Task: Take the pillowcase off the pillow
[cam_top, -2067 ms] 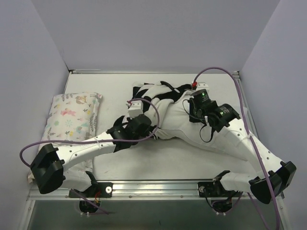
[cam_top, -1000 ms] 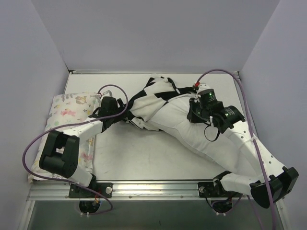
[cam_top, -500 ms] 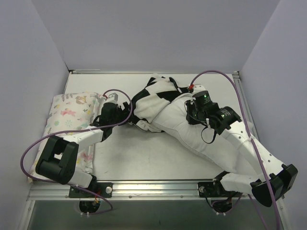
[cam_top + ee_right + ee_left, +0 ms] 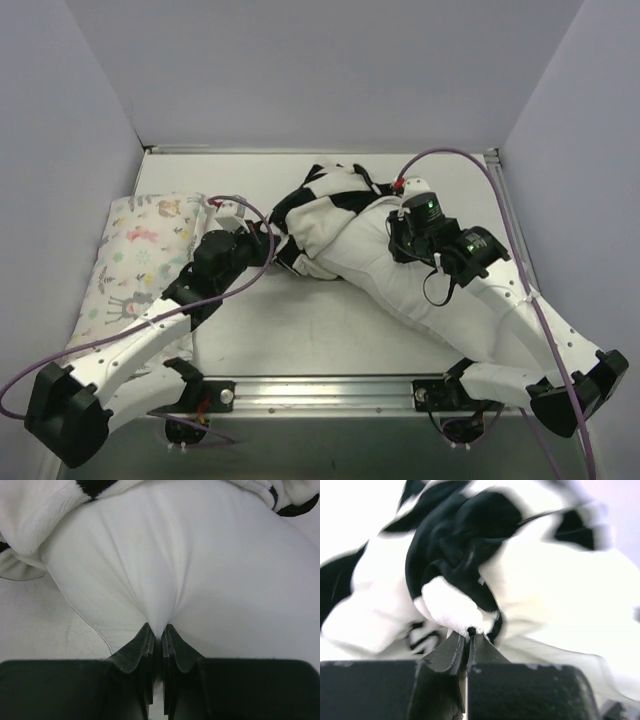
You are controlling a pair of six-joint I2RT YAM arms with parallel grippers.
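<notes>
From where I stand, the pillowcase (image 4: 330, 190) is bunched up at the far end of the pillow (image 4: 380, 275) and covers only that end. The rest of the white pillow lies bare and slanted across the surface (image 4: 300, 335) towards the right arm's base. The left tool (image 4: 469, 639) has its fingers pressed together on a small fold at the near left edge of the checked cloth, with only a thin nip of fabric between the tips. The right tool (image 4: 159, 632) is clamped on a pinch of the pillow's plain white cover, on the bare part just short of the rumpled case. The floral pillow (image 4: 140, 245) lies off to the left, partly under the left arm and apart from the work.

The step in hand looks to be drawing the case off that far end. To do it well, I'd say the right tool should act as the anchor and pin the pillow where it lies. The left one should pull away from it, along the pillow's length toward the far left. A low, steady pull would let the cloth slide, where a straight lift would hoist the whole bundle. That left grip looks shallow, so a jerk could slip it. If the pillow starts to follow, a deeper bite on the hem would serve better
</notes>
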